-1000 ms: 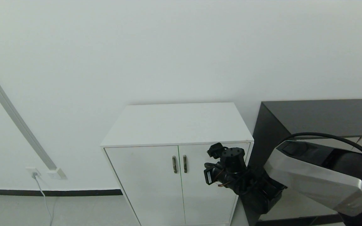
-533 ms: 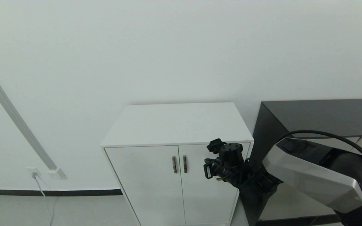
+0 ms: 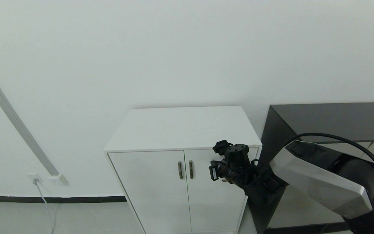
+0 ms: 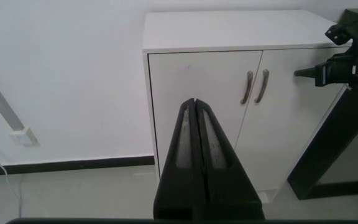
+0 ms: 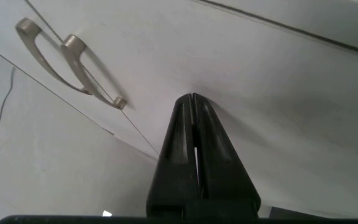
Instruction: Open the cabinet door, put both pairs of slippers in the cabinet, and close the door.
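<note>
The white cabinet (image 3: 180, 130) stands against the wall with both doors closed. Two metal handles (image 3: 185, 169) sit side by side at the middle seam. My right gripper (image 3: 211, 172) is shut with nothing in it. It points at the right door (image 3: 213, 201), a little to the right of the handles (image 5: 73, 59). In the right wrist view its tips (image 5: 192, 99) are very near the door panel; I cannot tell if they touch. My left gripper (image 4: 194, 104) is shut and empty, well back from the cabinet (image 4: 191, 74), facing the left door.
A black table (image 3: 330, 120) stands directly to the cabinet's right, close behind my right arm. A wall socket with a cable (image 3: 34, 179) and a slanted cable duct (image 3: 15, 120) are on the wall at the left. Bare floor (image 3: 60, 217) lies left of the cabinet.
My right arm has risen a little along the right door, bringing the gripper closer to handle height. The doors have stayed closed.
</note>
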Robot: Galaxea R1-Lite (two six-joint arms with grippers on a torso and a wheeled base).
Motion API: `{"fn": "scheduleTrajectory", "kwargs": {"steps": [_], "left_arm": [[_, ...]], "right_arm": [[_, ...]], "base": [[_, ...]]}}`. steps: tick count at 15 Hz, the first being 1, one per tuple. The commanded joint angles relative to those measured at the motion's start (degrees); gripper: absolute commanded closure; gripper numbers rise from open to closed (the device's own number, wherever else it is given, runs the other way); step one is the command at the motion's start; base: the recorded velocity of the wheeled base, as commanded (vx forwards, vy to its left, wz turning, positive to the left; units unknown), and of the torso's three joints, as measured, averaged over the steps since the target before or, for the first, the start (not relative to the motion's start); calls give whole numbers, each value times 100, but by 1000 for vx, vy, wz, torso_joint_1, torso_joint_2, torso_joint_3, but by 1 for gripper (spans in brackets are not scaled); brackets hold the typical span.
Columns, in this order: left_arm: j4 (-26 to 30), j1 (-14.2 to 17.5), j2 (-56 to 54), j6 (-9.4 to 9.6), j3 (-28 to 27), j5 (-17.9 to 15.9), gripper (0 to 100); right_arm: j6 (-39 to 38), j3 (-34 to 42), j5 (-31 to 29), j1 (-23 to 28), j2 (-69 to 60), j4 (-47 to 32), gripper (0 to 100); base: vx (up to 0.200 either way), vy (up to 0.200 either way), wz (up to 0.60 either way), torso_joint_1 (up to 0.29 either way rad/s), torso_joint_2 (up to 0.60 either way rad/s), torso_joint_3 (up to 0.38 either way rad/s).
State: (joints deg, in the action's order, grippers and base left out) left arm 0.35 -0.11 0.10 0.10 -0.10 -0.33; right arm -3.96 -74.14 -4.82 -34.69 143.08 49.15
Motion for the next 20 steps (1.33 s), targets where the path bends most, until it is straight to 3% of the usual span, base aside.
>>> {"fn": "scheduleTrajectory", "kwargs": {"steps": [1,6,11,16,20], "left_arm": [[0,-7,-1,-1,1,-2,100],[0,2,-1,-10,1,-2,100],[0,-7,-1,-10,1,-2,100],[0,-7,-1,-10,1,-2,100],[0,-7,-1,-10,1,-2,100]], "right_arm": [[1,-56,-2,33,44,7,100],[-8,-39,-2,77,27,-11,100],[-43,664,-2,-29,-553,182,100],[-140,2027,-2,-46,-1705,701,100],[-140,2958,-2,217,-2540,833,100]], "base": [[0,0,0,0,0,0],[0,0,0,0,0,0],[0,0,0,0,0,0],[0,0,0,0,0,0],[0,0,0,0,0,0]]}}
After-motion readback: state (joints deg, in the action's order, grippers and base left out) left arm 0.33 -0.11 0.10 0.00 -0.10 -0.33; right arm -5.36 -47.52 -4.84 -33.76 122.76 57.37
